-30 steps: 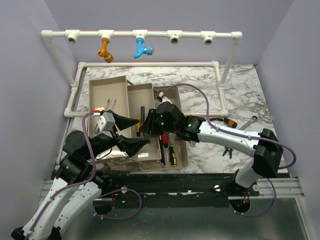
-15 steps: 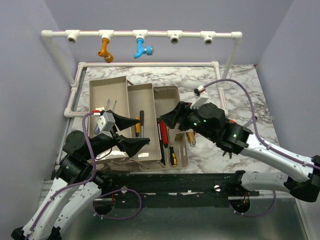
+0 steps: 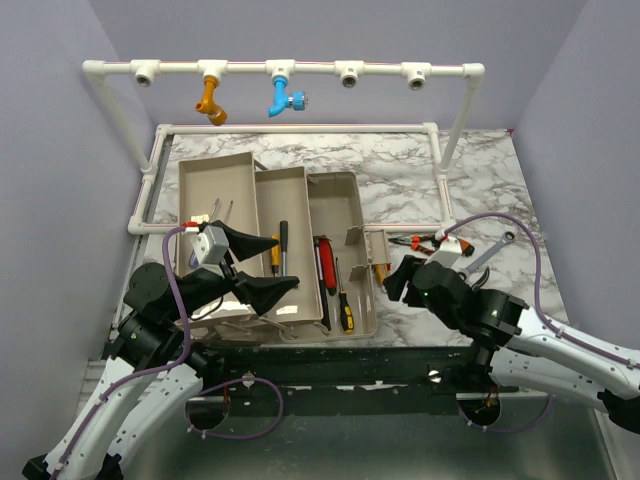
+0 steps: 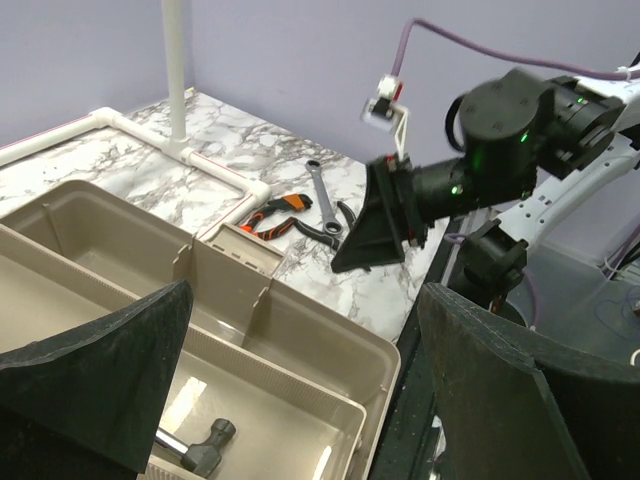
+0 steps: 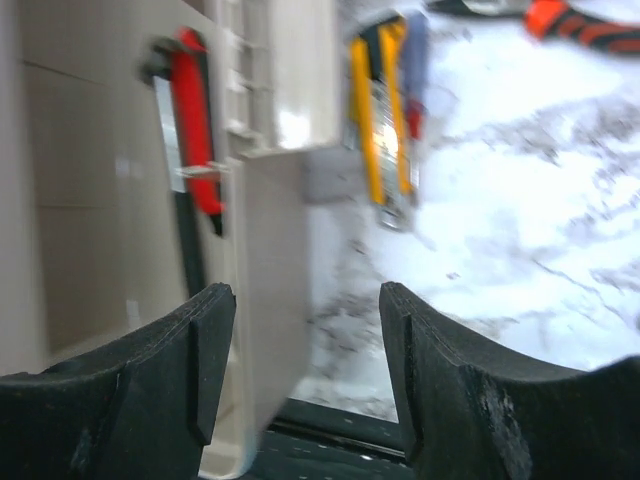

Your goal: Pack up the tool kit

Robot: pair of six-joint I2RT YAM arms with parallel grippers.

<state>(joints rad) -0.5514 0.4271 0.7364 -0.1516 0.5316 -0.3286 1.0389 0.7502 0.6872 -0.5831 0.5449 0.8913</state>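
The tool kit's beige trays [image 3: 228,185] lie open, side by side on the marble table. No brown lid or pink handle is in view. The middle tray holds a screwdriver and a hammer. The right tray holds a red-handled tool [image 3: 324,262] and a yellow-and-black screwdriver [image 3: 344,308]. My left gripper [image 3: 288,263] is open and empty above the middle tray; its wrist view shows a small hammer [image 4: 195,450] below. My right gripper [image 3: 396,275] is open and empty beside the right tray's outer wall [image 5: 270,230], near a yellow utility knife [image 5: 380,110].
Orange-handled pliers [image 3: 430,241] and a wrench [image 3: 497,245] lie on the table right of the trays, also in the left wrist view [image 4: 275,212]. A white pipe frame [image 3: 300,70] with orange and blue fittings stands at the back. The table's near edge is just below the trays.
My right arm has pulled back from over the trays, right and toward the near edge, its gripper now beside the right tray. The left arm has not moved.
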